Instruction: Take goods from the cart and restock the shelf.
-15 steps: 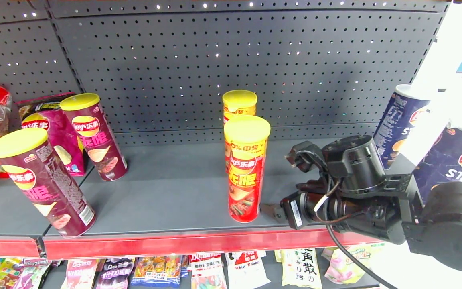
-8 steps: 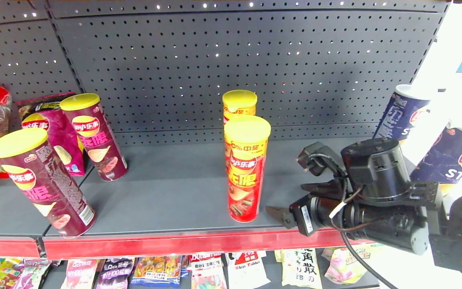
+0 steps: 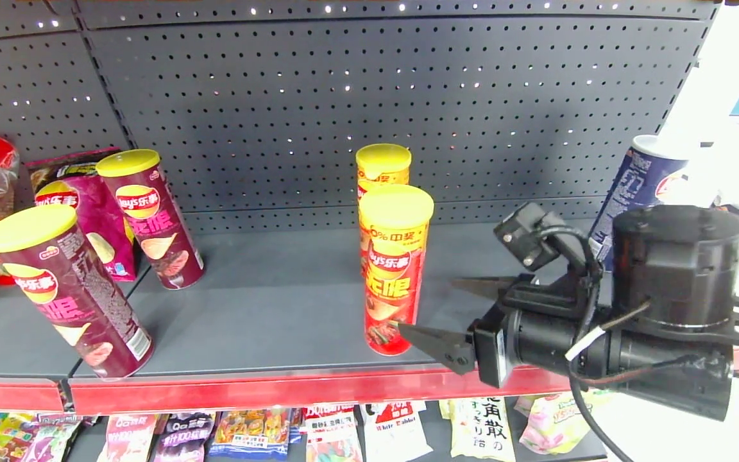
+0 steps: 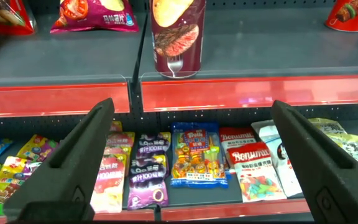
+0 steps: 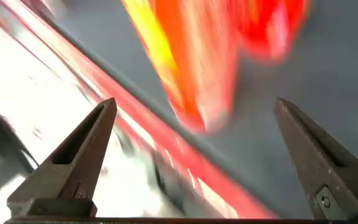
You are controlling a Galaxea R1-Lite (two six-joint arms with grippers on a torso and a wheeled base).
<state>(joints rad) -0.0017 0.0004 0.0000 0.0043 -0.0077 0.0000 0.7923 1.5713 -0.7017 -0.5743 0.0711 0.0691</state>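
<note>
Red chip can [image 3: 394, 276] (likely light, stiff, tippy) stands just beside the right gripper [image 3: 432, 308], claw spread and empty; a mid-body grip looks safest.

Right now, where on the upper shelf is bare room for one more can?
The widest bare patch of shelf lies between the rear maroon can and the front red can. A smaller one lies between that red can and the blue can, but the open right tool is in front of it. The left end is crowded: front maroon can, purple bag.
</note>
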